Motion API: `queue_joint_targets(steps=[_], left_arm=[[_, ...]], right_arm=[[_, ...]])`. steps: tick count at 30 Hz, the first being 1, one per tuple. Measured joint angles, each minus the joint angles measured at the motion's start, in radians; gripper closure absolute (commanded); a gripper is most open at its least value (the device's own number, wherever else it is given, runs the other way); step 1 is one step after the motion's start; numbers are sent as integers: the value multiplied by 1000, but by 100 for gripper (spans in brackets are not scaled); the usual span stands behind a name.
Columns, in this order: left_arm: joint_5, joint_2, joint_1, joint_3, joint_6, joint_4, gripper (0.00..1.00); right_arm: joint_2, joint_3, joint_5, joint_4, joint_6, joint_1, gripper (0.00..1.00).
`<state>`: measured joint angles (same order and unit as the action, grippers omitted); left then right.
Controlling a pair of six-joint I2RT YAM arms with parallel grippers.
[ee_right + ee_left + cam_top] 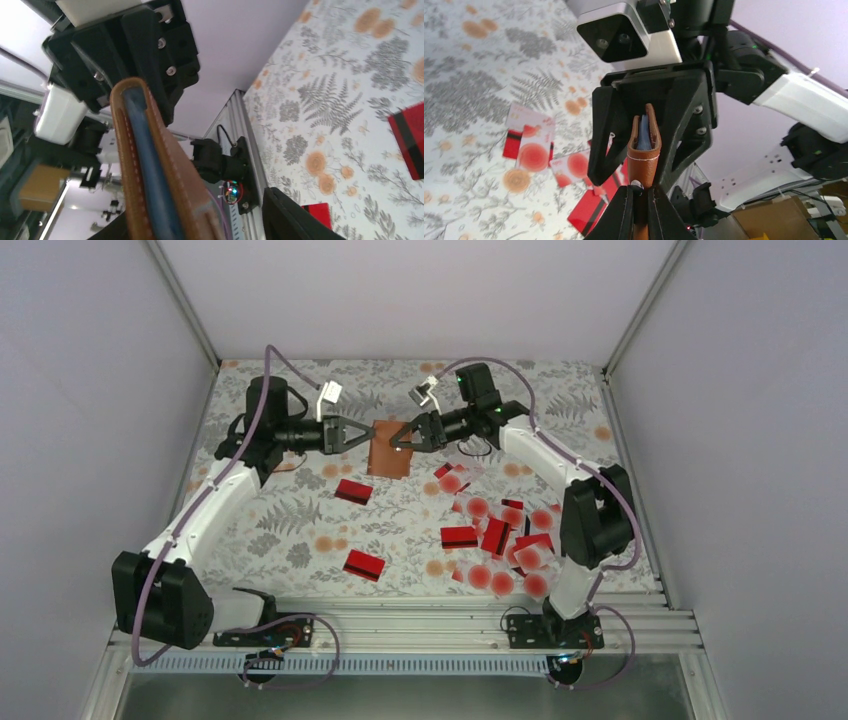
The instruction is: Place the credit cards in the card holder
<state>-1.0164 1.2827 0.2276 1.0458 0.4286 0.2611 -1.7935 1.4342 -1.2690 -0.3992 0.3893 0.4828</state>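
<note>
The brown card holder (390, 450) hangs in the air at the back middle of the table, between my two grippers. My left gripper (362, 435) is shut on its left end; in the left wrist view the fingers (624, 210) pinch the leather edge (645, 155), and the blue-grey inside shows at the slightly parted far end. My right gripper (402, 437) is open, its jaws straddling the right end with a gap beside the holder (155, 170). Two red cards (353, 490) (364, 565) lie alone on the cloth. A pile of red and red-dot credit cards (500, 535) lies at the right.
The floral tablecloth (290, 520) covers the table. Grey walls close the left, back and right sides. An aluminium rail (430, 615) with both arm bases runs along the near edge. The card pile lies close to the right arm's base.
</note>
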Motion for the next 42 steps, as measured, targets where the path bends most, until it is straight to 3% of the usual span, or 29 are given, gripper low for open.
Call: queue_joint_targets(steps=[4, 7, 9, 10, 11, 12, 14, 17, 23, 27, 37, 42], left_arm=[[-49, 2, 2, 58, 12, -9, 98], [-61, 6, 0, 90, 15, -9, 94], [-68, 7, 0, 111, 18, -11, 71], [-70, 7, 1, 121, 21, -10, 57], [-71, 7, 3, 129, 18, -10, 36], [-72, 7, 8, 135, 20, -8, 27], [-70, 6, 18, 140, 22, -1, 21], [-58, 3, 23, 134, 20, 11, 23], [-57, -48, 22, 92, -10, 42, 46], [-69, -74, 22, 66, -19, 40, 49], [-95, -66, 23, 63, 29, -34, 67], [-113, -56, 23, 71, 30, -47, 87]], right_arm=[[13, 48, -75, 32, 36, 1, 94], [28, 76, -103, 44, 47, -1, 96], [38, 93, -107, 45, 64, -2, 96], [42, 97, -108, 46, 68, -3, 96], [44, 104, -107, 46, 74, -2, 96], [45, 112, -106, 47, 78, -1, 96], [45, 125, -99, 48, 85, 1, 96], [45, 142, -78, 48, 105, 1, 96], [45, 196, -21, 66, 190, 1, 96], [45, 223, -6, 70, 222, 4, 96], [43, 275, 1, 63, 235, 42, 96], [25, 298, 0, 38, 234, 43, 96]])
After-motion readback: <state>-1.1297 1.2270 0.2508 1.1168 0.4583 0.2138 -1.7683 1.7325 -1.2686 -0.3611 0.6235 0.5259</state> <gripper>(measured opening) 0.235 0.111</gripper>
